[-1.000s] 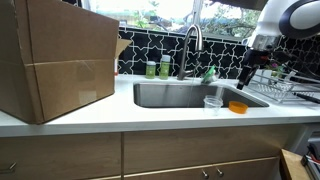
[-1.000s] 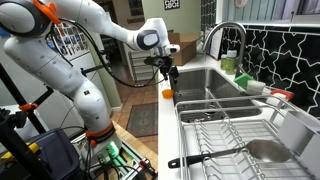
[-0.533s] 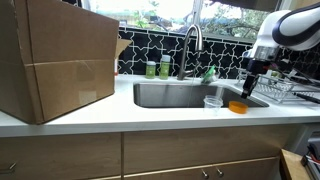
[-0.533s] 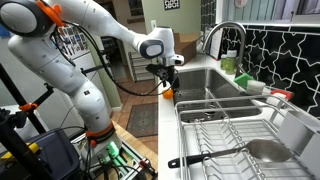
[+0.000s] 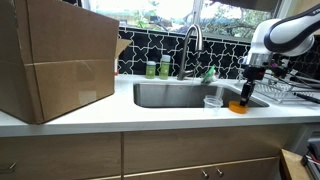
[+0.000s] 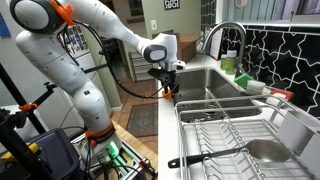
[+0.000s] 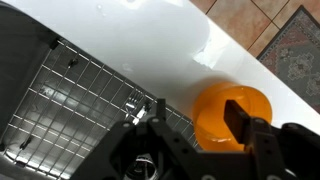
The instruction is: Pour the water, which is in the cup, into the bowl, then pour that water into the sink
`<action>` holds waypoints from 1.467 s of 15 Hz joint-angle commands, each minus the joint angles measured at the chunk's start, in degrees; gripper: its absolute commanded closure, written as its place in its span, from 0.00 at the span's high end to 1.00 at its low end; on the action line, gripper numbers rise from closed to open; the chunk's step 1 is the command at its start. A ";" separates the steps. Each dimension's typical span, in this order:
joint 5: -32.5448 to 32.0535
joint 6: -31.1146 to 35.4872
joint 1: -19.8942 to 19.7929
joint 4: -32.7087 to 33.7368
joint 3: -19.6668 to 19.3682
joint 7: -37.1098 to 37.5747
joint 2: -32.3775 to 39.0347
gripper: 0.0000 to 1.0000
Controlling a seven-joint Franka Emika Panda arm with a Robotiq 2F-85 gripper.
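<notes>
The orange bowl (image 5: 237, 106) sits on the white countertop at the front right corner of the sink (image 5: 170, 95). The clear cup (image 5: 212, 101) stands upright just beside it, toward the sink. My gripper (image 5: 246, 93) is open and hangs low over the bowl. In the wrist view the jaws (image 7: 198, 115) straddle the rim of the bowl (image 7: 215, 105), with one finger over its inside and the other outside it. In an exterior view the gripper (image 6: 168, 88) hides most of the bowl (image 6: 166, 94). The water is too clear to make out.
A wire dish rack (image 5: 272, 88) stands right of the bowl, close to the gripper. The curved faucet (image 5: 192, 40) and green bottles (image 5: 158, 69) are behind the sink. A big cardboard box (image 5: 55, 60) fills the counter's left.
My gripper has come down from higher above the bowl to just over it. The cup and bowl have not moved.
</notes>
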 commanded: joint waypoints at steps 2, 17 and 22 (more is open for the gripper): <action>2.17 1.74 0.07 1.29 0.24 -0.95 2.64 0.58; -1.22 0.40 -1.94 2.63 1.53 0.76 1.57 0.01; -12.36 0.06 -8.11 4.52 2.84 11.50 -1.45 0.01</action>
